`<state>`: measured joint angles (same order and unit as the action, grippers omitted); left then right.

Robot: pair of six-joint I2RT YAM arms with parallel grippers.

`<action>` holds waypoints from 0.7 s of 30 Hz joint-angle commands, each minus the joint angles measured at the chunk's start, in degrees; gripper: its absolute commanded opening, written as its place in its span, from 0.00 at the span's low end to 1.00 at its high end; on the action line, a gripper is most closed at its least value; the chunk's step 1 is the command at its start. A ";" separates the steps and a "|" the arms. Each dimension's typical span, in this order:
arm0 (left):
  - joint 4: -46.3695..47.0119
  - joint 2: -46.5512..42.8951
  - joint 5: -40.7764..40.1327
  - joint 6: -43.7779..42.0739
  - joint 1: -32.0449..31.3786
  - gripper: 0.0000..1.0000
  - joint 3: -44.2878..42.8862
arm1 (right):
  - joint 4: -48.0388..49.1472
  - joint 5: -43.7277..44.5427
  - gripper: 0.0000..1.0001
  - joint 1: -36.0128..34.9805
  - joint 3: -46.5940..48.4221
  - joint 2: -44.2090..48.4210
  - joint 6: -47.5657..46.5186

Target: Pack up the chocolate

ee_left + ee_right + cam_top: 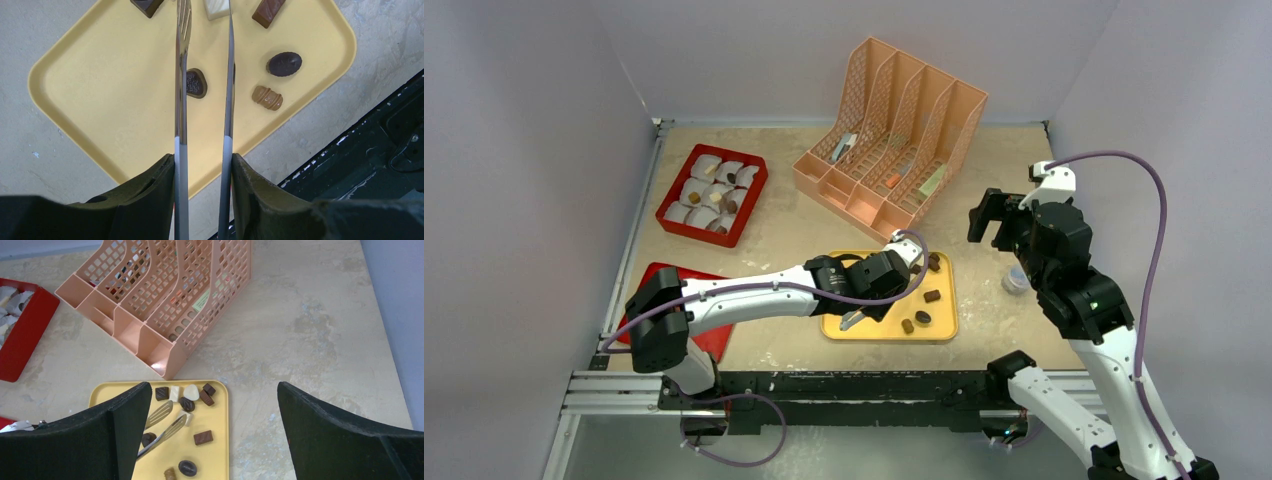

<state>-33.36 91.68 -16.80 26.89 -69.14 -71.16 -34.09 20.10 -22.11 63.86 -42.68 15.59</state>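
Observation:
Several chocolate pieces lie on a yellow tray (874,330): a brown bar (932,296), a dark oval (922,318) and a caramel piece (907,326). My left gripper (904,285) is shut on metal tongs (181,75) and holds them over the tray. The tong blades stand apart, with a dark teardrop piece (196,83) just right of the left blade. A dark oval (284,64) and a caramel piece (267,97) lie to the right. My right gripper (992,225) is open and empty, raised right of the tray. Its view shows the tongs (170,427) and more pieces (191,392).
A red box (712,194) with white cup liners and some chocolates stands at the back left. A flat red lid (714,335) lies by the left arm. A peach file organizer (889,135) stands behind the tray. A small clear cup (1015,280) sits right of the tray.

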 commanded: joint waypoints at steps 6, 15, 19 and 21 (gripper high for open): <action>6.11 2.62 -1.40 1.74 -1.20 0.40 -2.76 | 1.14 1.14 0.97 0.11 1.97 0.91 -0.26; 5.84 6.34 -3.80 3.31 -3.20 0.40 -4.62 | 1.13 1.56 0.97 0.13 1.62 1.65 -0.44; 3.99 7.20 -6.01 3.52 -3.95 0.36 -5.74 | 1.26 1.29 0.97 0.14 1.19 2.03 -0.14; 2.87 6.75 -7.27 3.72 -4.35 0.33 -6.08 | 1.27 1.29 0.97 0.14 0.94 2.05 -0.12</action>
<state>-30.26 99.35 -19.86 29.43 -72.58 -73.95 -34.06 20.29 -22.11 63.86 -41.43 15.59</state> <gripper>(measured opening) 0.366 0.972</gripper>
